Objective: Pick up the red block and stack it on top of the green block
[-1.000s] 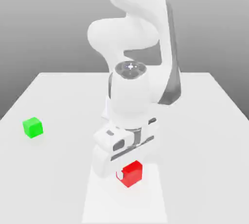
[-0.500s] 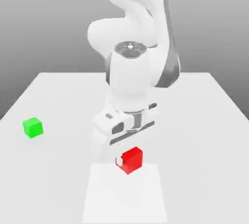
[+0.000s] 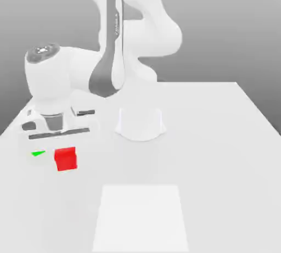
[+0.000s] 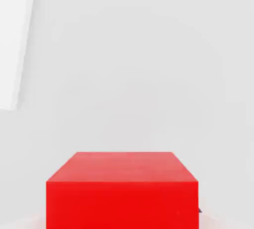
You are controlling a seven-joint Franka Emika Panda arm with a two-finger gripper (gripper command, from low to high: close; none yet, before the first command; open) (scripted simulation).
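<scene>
- One gripper (image 3: 66, 159) has its two fingers closed on the red block (image 3: 66, 159), which we see held toward the exterior view's left.
- We see the red block nearly upright, a broad face toward the exterior camera, its upper edge rising slightly toward the exterior view's right; in the hand view its near edges run straight across between the fingers.
- We can't make out a clear long axis on this blocky shape.
- We see a sliver of the green block (image 3: 38, 153) near the red one, toward the exterior view's left, mostly hidden by the hand.
- Well apart from both, we see a pale four-sided patch (image 3: 140, 217) on the tabletop (image 3: 225, 164).
</scene>
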